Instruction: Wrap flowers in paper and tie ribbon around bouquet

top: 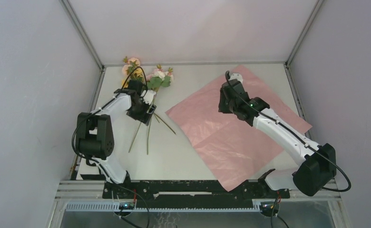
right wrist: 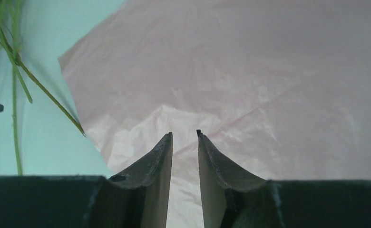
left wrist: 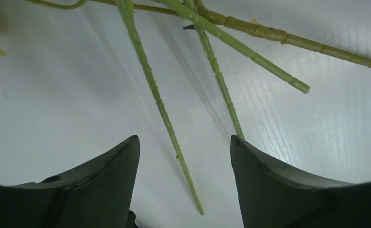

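The flowers [top: 156, 76] lie at the back left of the table, pink, yellow and white blooms away from me, thin green stems [left wrist: 160, 102] fanned toward me. My left gripper [top: 145, 113] hangs low over those stems, open; one stem tip lies on the table between its fingers [left wrist: 184, 140], untouched. The paper [top: 240, 130] is a pinkish crinkled sheet spread flat at the right. My right gripper [top: 224, 102] hovers over its left part [right wrist: 269, 71], jaws a narrow gap apart [right wrist: 184, 134] with nothing between them. The ribbon is out of view.
The white table [top: 188, 156] is walled by grey panels with metal posts at the back corners. A few stem ends [right wrist: 50, 97] reach close to the paper's left corner. A black rail [top: 193, 187] runs along the near edge between the arm bases.
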Controlling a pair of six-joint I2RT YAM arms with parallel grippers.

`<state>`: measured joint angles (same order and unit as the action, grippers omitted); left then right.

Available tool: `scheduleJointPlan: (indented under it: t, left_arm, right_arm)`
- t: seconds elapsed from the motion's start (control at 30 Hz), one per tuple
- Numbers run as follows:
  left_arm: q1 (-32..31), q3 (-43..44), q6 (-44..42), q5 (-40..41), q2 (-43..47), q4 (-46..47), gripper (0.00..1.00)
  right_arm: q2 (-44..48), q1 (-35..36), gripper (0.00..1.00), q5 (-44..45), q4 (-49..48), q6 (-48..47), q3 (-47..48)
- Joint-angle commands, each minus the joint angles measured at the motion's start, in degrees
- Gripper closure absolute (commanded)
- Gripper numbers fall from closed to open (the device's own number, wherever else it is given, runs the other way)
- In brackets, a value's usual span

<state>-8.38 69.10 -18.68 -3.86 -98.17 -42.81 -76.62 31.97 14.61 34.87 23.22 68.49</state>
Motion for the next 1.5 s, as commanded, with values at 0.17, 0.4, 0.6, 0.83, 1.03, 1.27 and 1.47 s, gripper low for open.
scheduleJointPlan:
  t: [0.17,0.4,0.6,0.83,1.03,1.27,1.47]
  left_arm:
    - [0.9,3.9,-0.1,2.1,-7.1,2.2,0.68]
    - [4.3,2.5,-0.1,-1.7,-4.1,2.0,1.0]
    - [13.5,2.8,7.5,-22.5,11.5,2.3,1.0]
    - [13.3,6.3,13.2,-47.1,25.5,-0.1,1.0]
    - [3.5,4.8,13.9,-54.1,32.9,-0.8,1.0]
    - [-4.3,2.8,14.2,-54.6,35.0,-0.9,1.0]
    - [-7.3,0.8,15.5,-54.8,35.2,1.7,1.0]
  right_arm:
    - [3.5,5.5,0.66,5.0,0.1,4.2,-5.2]
    - [7.2,6.2,0.66,6.0,0.5,4.6,-6.6]
    - [12.5,10.1,0.63,0.6,-5.2,-0.3,-7.6]
    - [13.6,17.4,0.25,-17.3,-28.0,-2.0,-8.9]
    - [5.5,19.9,0.08,-24.8,-51.9,5.9,-6.7]
    - [-1.6,20.0,0.15,-22.8,-63.5,12.2,-3.7]
    - [-4.3,19.9,0.57,-16.0,-61.3,18.6,-2.9]
